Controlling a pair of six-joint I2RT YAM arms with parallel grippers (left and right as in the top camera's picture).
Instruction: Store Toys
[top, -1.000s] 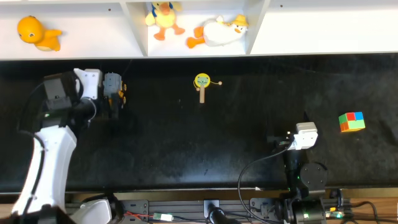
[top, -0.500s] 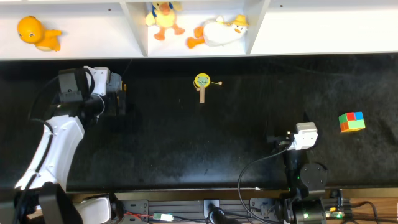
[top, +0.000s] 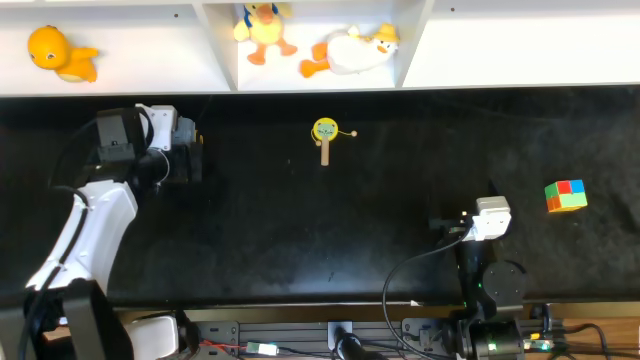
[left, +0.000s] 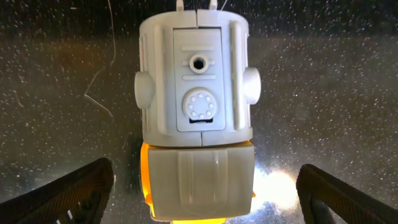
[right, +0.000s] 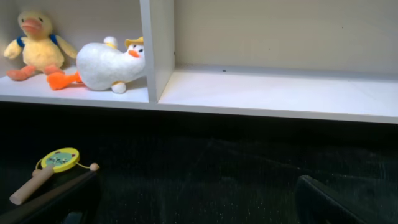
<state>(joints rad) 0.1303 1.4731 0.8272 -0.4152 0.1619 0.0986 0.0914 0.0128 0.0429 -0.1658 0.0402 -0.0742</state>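
Left claw (top: 186, 158): open, the two fingers spread wide and low over the black surface (top: 300, 230), at the left side, near the shelf (top: 500, 50).
Robot toy (left: 196, 93): grey body with a yellow part; it sits between the fingers of the left claw. In the left wrist view there is a gap on both sides, so the fingers do not touch it.
Right claw (top: 478, 222): open too, fingers far apart, close to its own base at the right side of the surface. It holds nothing and points toward the shelf.
Rattle drum (top: 325, 135): small yellow-green drum on a wooden handle, lying flat on the surface in front of the middle compartment, well apart from both claws.
Colour cube (top: 565, 196): on the surface at the far right, apart from the right claw.
Shelf: white, along the far edge of the surface, divided in compartments.
Yellow duck (top: 60, 50): in the left compartment.
Plush duckling (top: 262, 25): in the middle compartment, sitting upright.
White goose (top: 350, 50): in the same compartment, just beside the duckling, lying on its side.
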